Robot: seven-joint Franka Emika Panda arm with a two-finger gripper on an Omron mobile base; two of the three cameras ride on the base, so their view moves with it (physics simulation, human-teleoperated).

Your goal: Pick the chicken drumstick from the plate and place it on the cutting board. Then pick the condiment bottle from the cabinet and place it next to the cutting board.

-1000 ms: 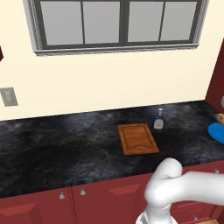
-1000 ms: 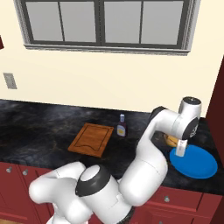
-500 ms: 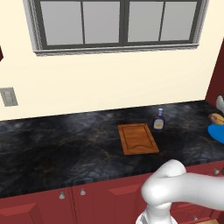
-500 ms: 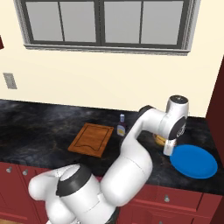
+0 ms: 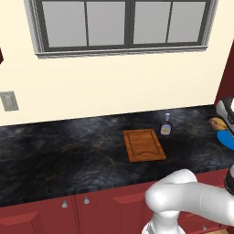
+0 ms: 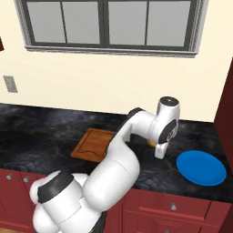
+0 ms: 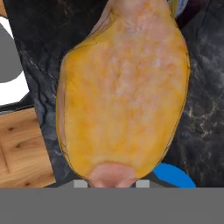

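Black marble counter (image 6: 41,132) under window (image 6: 109,22), cream wall behind.

Gripper (image 6: 160,152): fingers pinched on drumstick (image 7: 124,92), held clear of counter. Drumstick large in hand view, plump golden body, paler end at bottom edge; orange sliver beside wrist in right base view. Located between board and plate, above bare counter, off both.

Plate (image 6: 201,167): flat, blue, right of gripper, near front edge of counter, nothing on it. Blue edge also at right border of left base view.

Board (image 5: 144,145): flat on counter, left of gripper, bare top; corner visible at left of hand view.

Bottle (image 5: 166,126): upright on counter, just beside board's far right corner, apart from it.

Red drawers (image 6: 173,207) below counter. Grey switch plate (image 5: 8,101) on wall, far left.
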